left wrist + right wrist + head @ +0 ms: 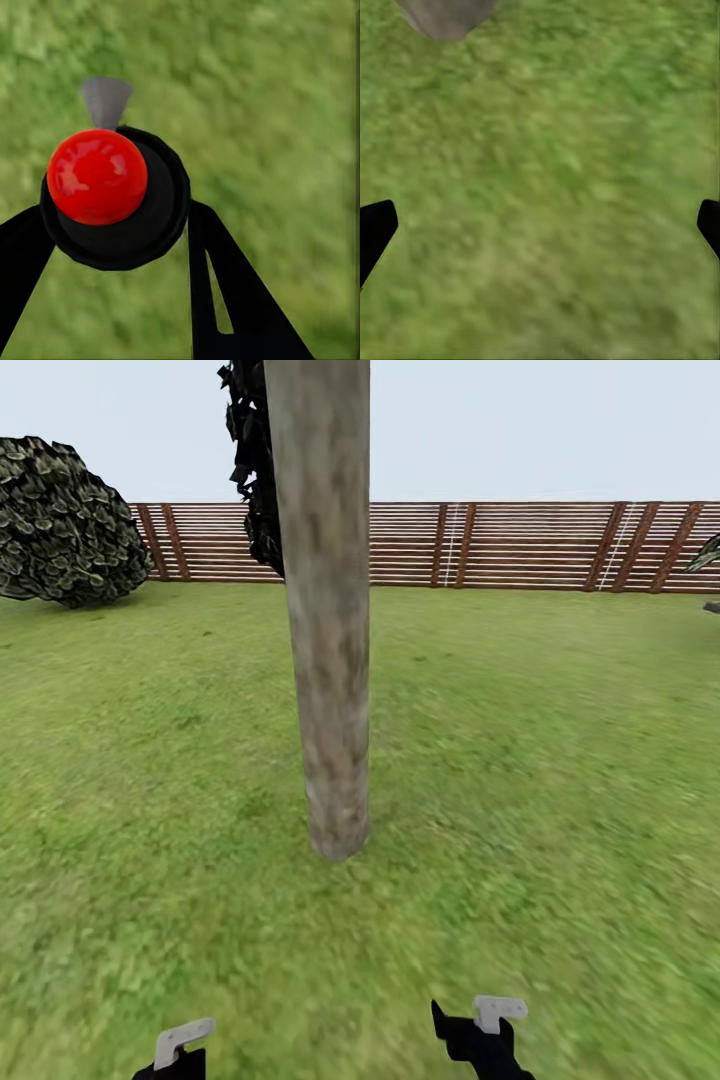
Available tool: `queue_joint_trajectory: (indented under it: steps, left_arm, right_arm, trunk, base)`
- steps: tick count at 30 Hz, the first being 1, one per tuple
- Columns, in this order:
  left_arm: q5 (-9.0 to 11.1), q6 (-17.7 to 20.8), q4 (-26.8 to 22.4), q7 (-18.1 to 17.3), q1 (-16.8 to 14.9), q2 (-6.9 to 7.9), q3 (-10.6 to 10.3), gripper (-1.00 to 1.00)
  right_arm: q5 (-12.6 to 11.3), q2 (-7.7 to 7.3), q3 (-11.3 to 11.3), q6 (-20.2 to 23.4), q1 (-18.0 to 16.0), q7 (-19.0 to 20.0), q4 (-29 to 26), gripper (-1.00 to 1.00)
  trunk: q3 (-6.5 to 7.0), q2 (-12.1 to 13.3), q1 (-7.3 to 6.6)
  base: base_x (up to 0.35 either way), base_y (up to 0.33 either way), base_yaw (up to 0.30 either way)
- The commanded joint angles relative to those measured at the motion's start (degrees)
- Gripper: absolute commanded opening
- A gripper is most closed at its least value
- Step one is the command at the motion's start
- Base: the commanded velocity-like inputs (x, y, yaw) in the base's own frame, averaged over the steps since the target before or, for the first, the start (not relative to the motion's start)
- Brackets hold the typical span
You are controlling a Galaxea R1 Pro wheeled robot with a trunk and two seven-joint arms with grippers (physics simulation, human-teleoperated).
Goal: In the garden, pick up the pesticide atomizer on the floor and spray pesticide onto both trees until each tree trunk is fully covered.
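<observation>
The left gripper has its two black fingers closed against the sides of a round black body topped by a glossy red dome, with a small grey cone poking out beyond it. Going by the task, this is the pesticide atomizer, seen end-on. It sits pinched between the jaws, its grey cone pointing away from the wrist over the blurred green lawn. Held that way, the nozzle end is free to be aimed while the body stays clamped.

The right gripper has its jaws spread wide, only the dark tips at the edges of its wrist view, and nothing but grass lies between them. The rounded grey base of the thick mottled grey-brown tree trunk stands well ahead of those open jaws.

In the head view both grippers, left and right, hang low and drawn in close to the body. The trunk rises out of the lawn straight ahead of them, between the two. The arms look tucked for travel or for lining up, not yet raised toward the bark. No pale specks can be made out on the trunk, so spraying of this tree probably remains to be done.

A dark, rounded leafy bush and a brown slatted wooden fence stand far beyond the jaws.
</observation>
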Motion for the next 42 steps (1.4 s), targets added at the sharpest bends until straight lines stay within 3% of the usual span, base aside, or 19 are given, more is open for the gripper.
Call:
queue_joint_trajectory:
  steps: [1, 8, 21, 34, 38, 42]
  left_arm:
    - [0.0, 0.0, 0.0, 0.0, 0.0, 0.00, 0.0, -1.00]
    - [0.0, 0.0, -0.1, 0.0, 0.0, 0.00, 0.0, -1.00]
    - [0.0, 0.0, 0.0, 0.0, 0.0, 0.00, 0.0, -1.00]
    - [0.0, -0.1, 0.0, -0.2, 0.0, 0.05, 0.0, -1.00]
    - [-0.2, -0.1, -0.2, -1.3, 0.0, 0.14, -0.3, -1.00]
    - [-0.9, 0.1, -0.2, -6.9, -0.1, 0.70, -1.1, -1.00]
  right_arm:
    - [0.0, 0.00, 0.0, -1.5, 0.0, 0.0, 0.1, 1.00]
    - [0.2, 0.00, -0.1, -3.3, 0.0, -0.1, 0.2, 1.00]
    - [0.2, 0.00, -0.1, -3.4, 0.0, -0.1, 0.2, 1.00]
    - [0.1, -0.05, -0.3, -3.4, 0.0, 0.0, 1.9, 1.00]
    - [0.1, -0.01, 0.0, -3.3, -0.1, 0.1, 4.2, 1.00]
    - [0.3, -0.06, 0.1, -3.2, -0.9, 0.4, 4.6, 1.00]
  trunk:
    - [0.00, 0.0, 0.00]
    - [0.00, 0.0, 0.00]
    - [0.00, 0.0, 0.00]
    - [0.00, 0.0, 0.00]
    - [0.00, 0.0, 0.00]
    - [0.00, 0.0, 0.00]
  base:
    - [0.149, -0.003, -0.001]
    - [0.063, -0.001, 0.000]
    - [0.308, 0.000, 0.000]
    - [0.030, 0.000, 0.000]
    - [0.000, 0.000, 0.000]
    - [0.000, 0.000, 0.000]
